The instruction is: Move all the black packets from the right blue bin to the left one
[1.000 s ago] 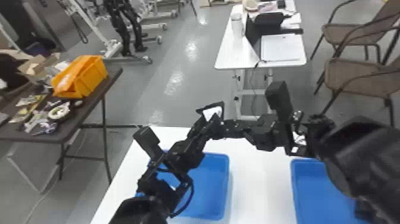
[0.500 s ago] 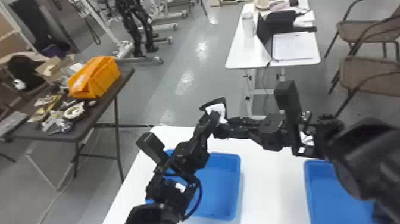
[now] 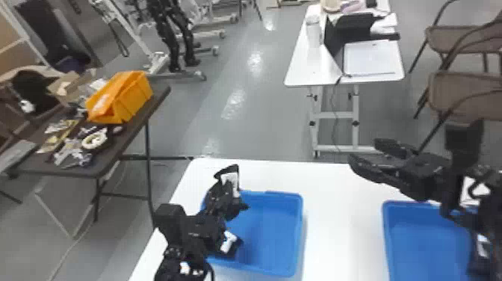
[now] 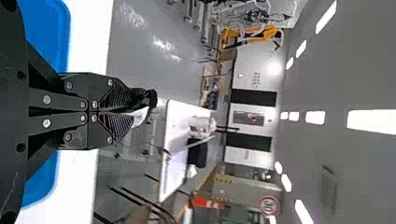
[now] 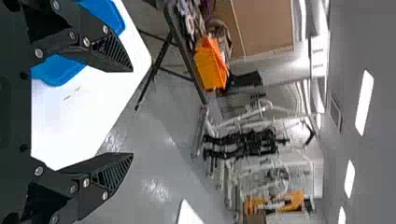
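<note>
And here's the black packet [image 3: 226, 170], up in the left tool [image 3: 225, 190], whose ribbed black fingers are together on it, near the left blue bin's [image 3: 270, 228] far left corner in the head view! It juts beyond the fingertips, its pale label running lengthwise up that view, dark top edge slanting; full long axis hard to tell, with the lower part hidden. Both bins are smooth, round-cornered plastic on a flat white counter [image 3: 341, 224]. Over by the right blue bin [image 3: 418, 243], the right tool [image 3: 364, 150] has its tapered fingers wide apart.
</note>
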